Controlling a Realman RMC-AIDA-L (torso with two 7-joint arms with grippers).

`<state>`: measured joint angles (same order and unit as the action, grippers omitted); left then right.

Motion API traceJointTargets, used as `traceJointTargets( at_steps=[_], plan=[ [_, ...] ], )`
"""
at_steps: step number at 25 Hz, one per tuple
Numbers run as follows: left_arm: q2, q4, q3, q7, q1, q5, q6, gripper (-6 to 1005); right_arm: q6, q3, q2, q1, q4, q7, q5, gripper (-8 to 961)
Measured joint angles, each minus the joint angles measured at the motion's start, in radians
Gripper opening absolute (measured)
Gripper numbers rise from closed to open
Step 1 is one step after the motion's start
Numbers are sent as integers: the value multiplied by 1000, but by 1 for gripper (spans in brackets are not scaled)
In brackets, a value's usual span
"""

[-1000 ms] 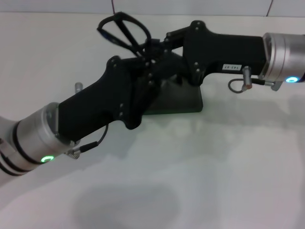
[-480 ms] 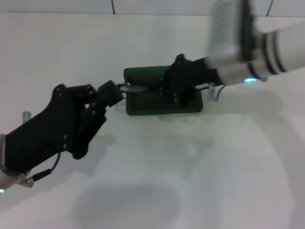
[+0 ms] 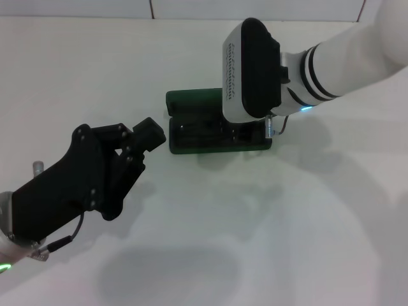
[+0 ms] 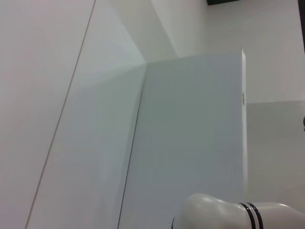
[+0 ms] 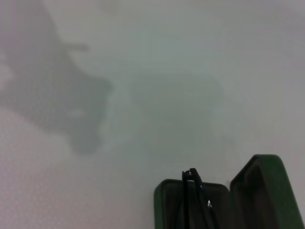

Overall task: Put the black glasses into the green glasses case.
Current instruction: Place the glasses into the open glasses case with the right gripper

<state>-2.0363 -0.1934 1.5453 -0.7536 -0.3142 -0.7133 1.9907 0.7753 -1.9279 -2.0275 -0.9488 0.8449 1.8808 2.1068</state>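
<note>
Lying inside the open green glasses case point(image 3: 191, 131) at centre frame, the black glasses point(image 5: 191, 202) are seen; whether the left gripper point(image 3: 150, 135) beside it and the right gripper point(image 3: 252, 131) above it are spread cannot be told.

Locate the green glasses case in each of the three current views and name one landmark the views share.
Head view: the green glasses case lies open at centre, partly hidden under the right arm.
Left wrist view: not in it.
Right wrist view: its open end sits at the lower edge.
Shared landmark: the black glasses lying inside the case, clear only in the right wrist view.
</note>
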Motion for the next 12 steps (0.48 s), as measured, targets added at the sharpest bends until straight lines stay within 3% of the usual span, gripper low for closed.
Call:
traceJointTargets(
  at_steps=[12],
  plan=[
    [-5, 2, -2, -5, -10, 7, -1, 31, -74, -40, 0, 21, 5, 1, 7, 43]
  ],
)
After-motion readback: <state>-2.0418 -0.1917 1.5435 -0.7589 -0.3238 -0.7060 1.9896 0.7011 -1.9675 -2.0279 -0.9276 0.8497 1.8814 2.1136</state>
